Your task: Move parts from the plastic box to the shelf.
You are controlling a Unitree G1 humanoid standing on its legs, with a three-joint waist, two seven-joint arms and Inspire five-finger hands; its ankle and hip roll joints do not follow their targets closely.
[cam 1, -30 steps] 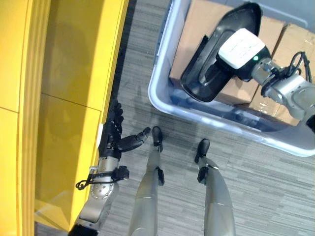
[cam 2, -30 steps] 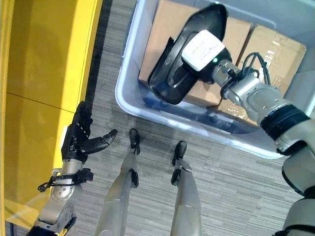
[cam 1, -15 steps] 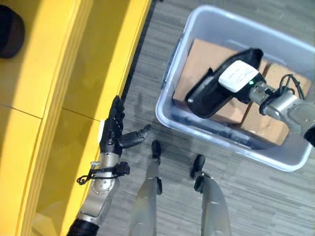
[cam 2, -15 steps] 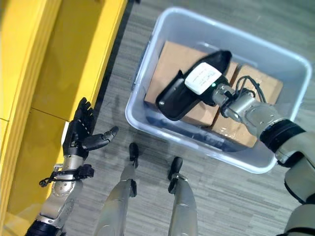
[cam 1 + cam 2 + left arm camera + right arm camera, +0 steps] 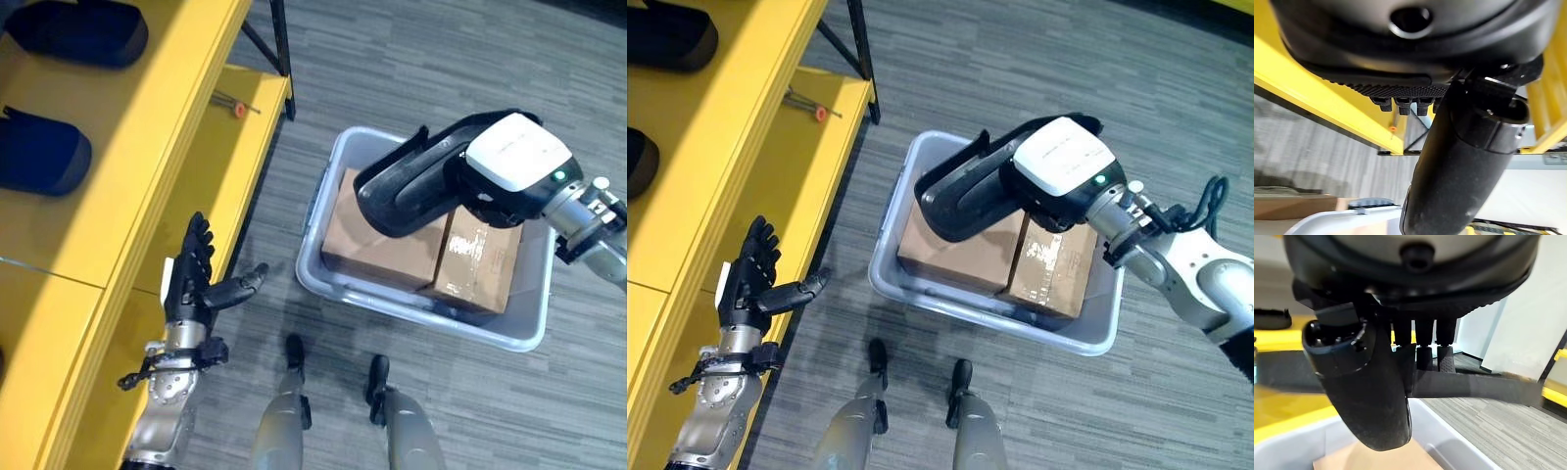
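Note:
My right hand [image 5: 516, 157] is shut on a large black moulded part [image 5: 407, 186] and holds it in the air over the grey plastic box [image 5: 411, 308]. In the right wrist view its fingers [image 5: 1425, 340] curl over the part's black edge [image 5: 1474, 387]. Two cardboard boxes [image 5: 377, 240] lie in the plastic box under the part. The yellow shelf [image 5: 127, 176] runs along the left. My left hand [image 5: 196, 284] is open beside the shelf's front edge, thumb [image 5: 1459, 166] out and holding nothing.
Two dark parts [image 5: 83, 29] [image 5: 39, 157] lie on the upper shelf board. A small orange-tipped tool [image 5: 235, 106] rests on the lower board near a black shelf leg [image 5: 279, 59]. Grey carpet floor [image 5: 411, 59] surrounds the box.
The camera has risen and pulled back, bringing more of the shelf into view. My right hand has lifted the black part off the cardboard boxes. My left hand stays open by the shelf.

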